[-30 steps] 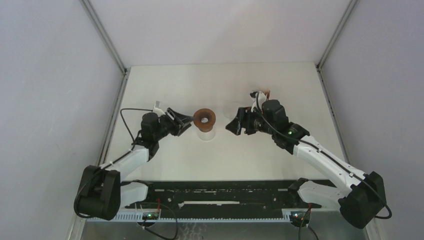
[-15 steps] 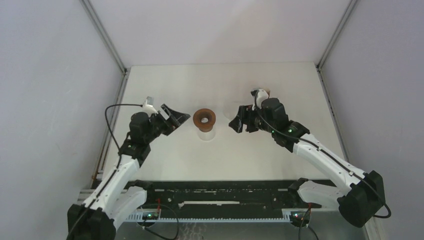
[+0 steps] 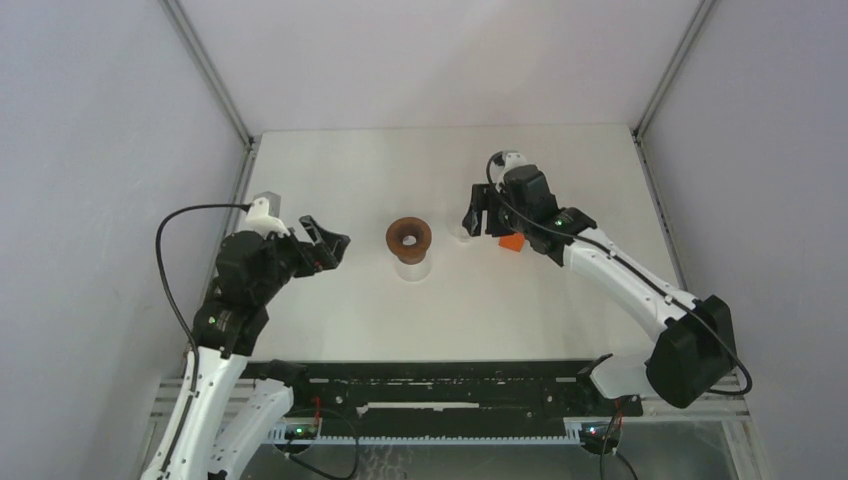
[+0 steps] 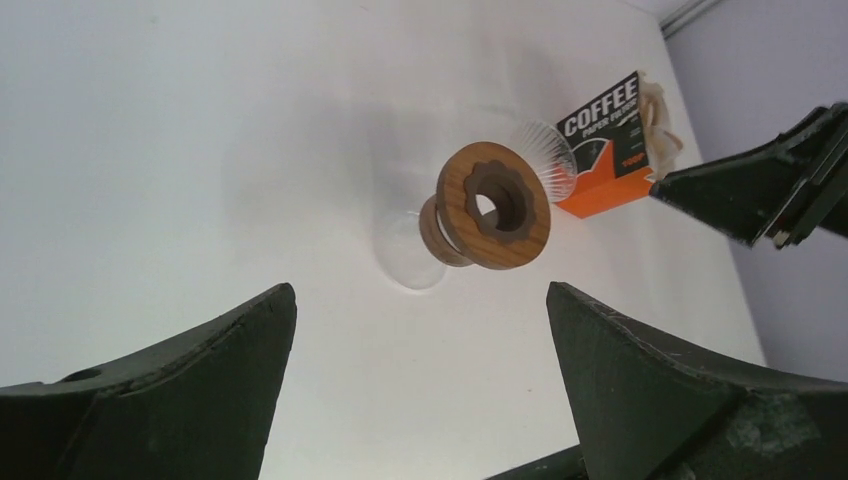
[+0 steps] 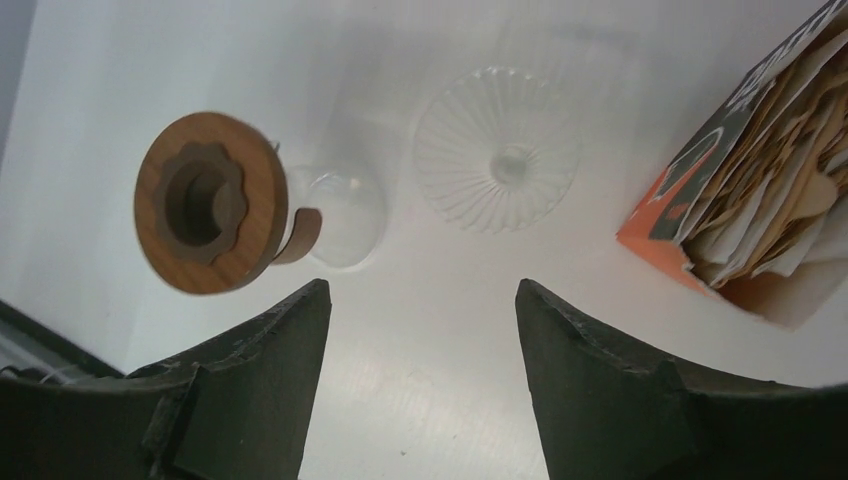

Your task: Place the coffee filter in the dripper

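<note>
The dripper (image 3: 409, 235) is a brown wooden ring with a dark centre hole, resting on a clear glass cup (image 3: 413, 266) mid-table. It also shows in the left wrist view (image 4: 493, 205) and the right wrist view (image 5: 210, 215). No loose white coffee filter shows in any view. My left gripper (image 3: 330, 245) is open and empty, well left of the dripper; its jaws stand wide apart in its wrist view (image 4: 420, 300). My right gripper (image 3: 476, 215) is open and empty, right of the dripper, over the clear ribbed glass funnel.
A small orange coffee-filter box (image 3: 511, 243) with brown-edged papers lies beside my right gripper, also in the wrist views (image 5: 740, 200) (image 4: 605, 130). A clear ribbed glass funnel (image 5: 497, 150) stands between the box and the dripper. Walls enclose the table on three sides.
My left arm has drawn back to the left, away from the dripper. My right gripper has moved toward the far side, uncovering the orange box. Both stay open.
</note>
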Robot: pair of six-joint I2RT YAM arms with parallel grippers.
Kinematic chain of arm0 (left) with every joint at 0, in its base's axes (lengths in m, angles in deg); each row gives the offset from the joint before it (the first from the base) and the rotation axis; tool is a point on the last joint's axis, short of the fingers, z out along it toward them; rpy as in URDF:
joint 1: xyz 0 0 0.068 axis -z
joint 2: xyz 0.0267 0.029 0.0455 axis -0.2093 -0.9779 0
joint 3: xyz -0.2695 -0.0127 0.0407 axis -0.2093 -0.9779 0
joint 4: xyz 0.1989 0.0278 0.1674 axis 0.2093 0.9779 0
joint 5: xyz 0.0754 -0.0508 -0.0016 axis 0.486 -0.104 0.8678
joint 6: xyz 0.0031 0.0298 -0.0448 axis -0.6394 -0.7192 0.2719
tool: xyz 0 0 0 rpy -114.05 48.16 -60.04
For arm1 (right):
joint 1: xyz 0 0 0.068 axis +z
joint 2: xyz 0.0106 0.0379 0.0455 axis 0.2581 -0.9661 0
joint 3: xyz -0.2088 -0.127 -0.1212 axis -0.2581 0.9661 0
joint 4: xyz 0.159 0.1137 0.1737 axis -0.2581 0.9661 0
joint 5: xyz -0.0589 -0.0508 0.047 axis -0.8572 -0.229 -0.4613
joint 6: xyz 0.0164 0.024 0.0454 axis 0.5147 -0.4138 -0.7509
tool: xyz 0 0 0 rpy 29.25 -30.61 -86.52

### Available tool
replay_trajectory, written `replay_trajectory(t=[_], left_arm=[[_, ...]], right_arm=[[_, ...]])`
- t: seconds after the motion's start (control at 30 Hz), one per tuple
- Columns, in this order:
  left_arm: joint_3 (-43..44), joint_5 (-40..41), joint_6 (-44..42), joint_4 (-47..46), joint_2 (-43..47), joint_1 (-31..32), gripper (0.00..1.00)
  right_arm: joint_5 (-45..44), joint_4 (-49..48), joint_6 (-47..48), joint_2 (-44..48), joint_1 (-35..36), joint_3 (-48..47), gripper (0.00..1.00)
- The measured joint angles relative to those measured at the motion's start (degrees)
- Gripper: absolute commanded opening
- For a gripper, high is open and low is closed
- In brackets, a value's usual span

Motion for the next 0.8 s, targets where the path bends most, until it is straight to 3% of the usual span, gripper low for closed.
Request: replay_trajectory(t=[0.33,0.8], left_arm=[[2.4,5.84,-10.82,5.62,-0.24,0.0,1.0],[1.53,9.18,-13.49,6.4,1.79,-0.02,1.0]], right_arm=[[-6.32,3.76,3.58,-14.62,-0.74,-12.39,0.64],[-5.35,9.49,5.92,-31.17,-4.17,-24.65,0.59]])
